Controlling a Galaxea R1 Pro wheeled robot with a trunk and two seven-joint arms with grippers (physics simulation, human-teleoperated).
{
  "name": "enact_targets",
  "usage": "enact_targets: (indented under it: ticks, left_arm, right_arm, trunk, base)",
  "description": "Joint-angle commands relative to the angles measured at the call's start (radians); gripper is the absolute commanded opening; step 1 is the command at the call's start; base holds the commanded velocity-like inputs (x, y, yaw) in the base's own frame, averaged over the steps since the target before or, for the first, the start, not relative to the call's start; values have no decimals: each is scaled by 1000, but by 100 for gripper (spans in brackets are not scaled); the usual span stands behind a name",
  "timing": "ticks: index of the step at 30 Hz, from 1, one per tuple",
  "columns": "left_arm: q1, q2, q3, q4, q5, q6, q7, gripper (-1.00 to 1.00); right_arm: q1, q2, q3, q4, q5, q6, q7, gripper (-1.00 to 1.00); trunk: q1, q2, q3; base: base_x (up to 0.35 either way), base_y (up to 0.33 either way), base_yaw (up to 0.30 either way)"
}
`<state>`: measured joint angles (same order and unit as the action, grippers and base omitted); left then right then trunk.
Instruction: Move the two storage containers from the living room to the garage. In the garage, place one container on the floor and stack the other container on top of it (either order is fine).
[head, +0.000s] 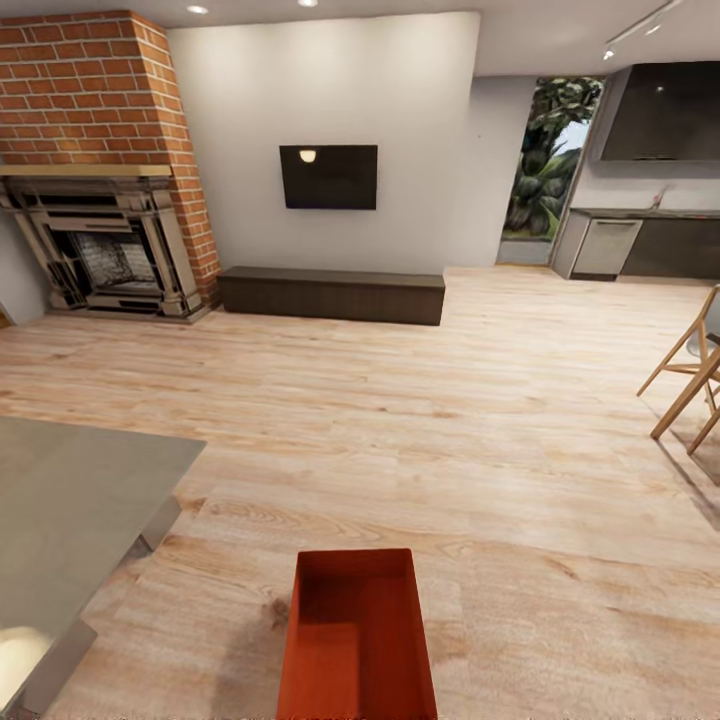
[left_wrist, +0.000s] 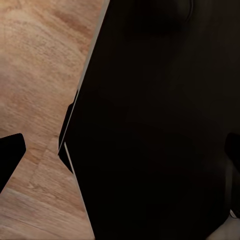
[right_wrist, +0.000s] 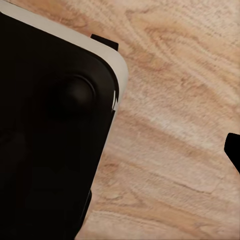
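Note:
One storage container (head: 357, 640), a red-orange open box with nothing in it, rests on the light wood planks of the living room, low in the middle of the head view and close in front of me. The left wrist view looks down past my black base (left_wrist: 160, 125) to the planks; my left gripper (left_wrist: 122, 152) is open, with dark fingertips (left_wrist: 10, 155) at both edges and nothing between them. In the right wrist view one dark fingertip (right_wrist: 234, 150) shows at the edge over bare planks, beside my black base (right_wrist: 50, 125); my right gripper (right_wrist: 120, 150) is open and holds nothing.
A grey table (head: 70, 510) juts in at the left, close to the container. Further off are a brick fireplace (head: 110, 250), a wall TV (head: 328, 177) and a low dark bench (head: 332, 294). A wooden chair (head: 690, 380) stands at right, with kitchen units (head: 640, 245) behind it.

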<state>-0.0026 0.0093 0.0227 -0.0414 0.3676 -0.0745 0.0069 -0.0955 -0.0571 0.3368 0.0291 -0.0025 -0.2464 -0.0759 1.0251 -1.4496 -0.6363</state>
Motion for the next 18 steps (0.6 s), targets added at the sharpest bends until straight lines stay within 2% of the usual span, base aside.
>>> enact_targets:
  ticks: [1, 18]
  left_arm:
    - [0, 0, 2, 0, 2, -2, 1, 100]
    - [0, 0, 2, 0, 2, -2, 1, 100]
  right_arm:
    - [-1, 0, 7, 3, 0, -5, -4, 100]
    - [-1, 0, 7, 3, -1, -5, -4, 100]
  trunk:
    - [0, 0, -2]
    - [0, 0, -30]
  base:
    - [0, 0, 0]
    - [0, 0, 0]
